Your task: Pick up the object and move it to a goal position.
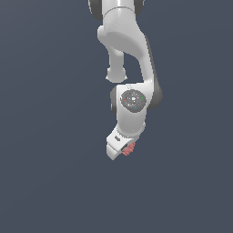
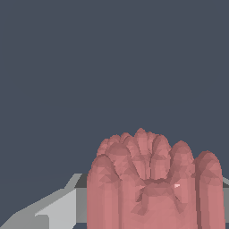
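The object (image 1: 129,149) is a small pinkish-red lumpy thing with ridged lobes rather than flat cube faces. In the exterior view it sits at the tip of my white gripper (image 1: 122,149), partly hidden behind the hand. In the wrist view the object (image 2: 154,183) fills the space between the grey fingers (image 2: 53,210), close to the camera. The gripper is shut on it and holds it in the air. The white arm (image 1: 129,50) hangs down from above with the hand tilted.
The background is a plain dark blue-grey field in both views. No table edge, goal marker or other object shows.
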Tool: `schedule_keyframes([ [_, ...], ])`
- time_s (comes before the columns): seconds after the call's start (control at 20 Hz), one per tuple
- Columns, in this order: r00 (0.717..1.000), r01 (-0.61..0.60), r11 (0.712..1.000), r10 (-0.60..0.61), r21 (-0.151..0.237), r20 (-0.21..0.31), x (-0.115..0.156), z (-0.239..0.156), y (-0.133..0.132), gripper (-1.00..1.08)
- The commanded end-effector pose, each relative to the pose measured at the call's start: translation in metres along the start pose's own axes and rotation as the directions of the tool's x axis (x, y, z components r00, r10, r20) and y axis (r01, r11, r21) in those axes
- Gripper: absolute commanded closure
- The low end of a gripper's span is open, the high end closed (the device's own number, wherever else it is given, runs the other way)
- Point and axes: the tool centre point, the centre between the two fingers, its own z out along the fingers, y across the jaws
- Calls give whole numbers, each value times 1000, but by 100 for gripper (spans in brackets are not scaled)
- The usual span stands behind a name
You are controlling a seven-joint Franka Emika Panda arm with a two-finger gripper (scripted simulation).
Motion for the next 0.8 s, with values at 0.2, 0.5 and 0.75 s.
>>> schedule_keyframes([
  [0.2,1000,1,1000,-1,-2,0,3,-63,-37,108],
  [0.5,1000,1,1000,-1,-2,0,7,-127,-74,108],
  [0.75,1000,1,1000,-1,-2,0,10,-180,-105,108],
])
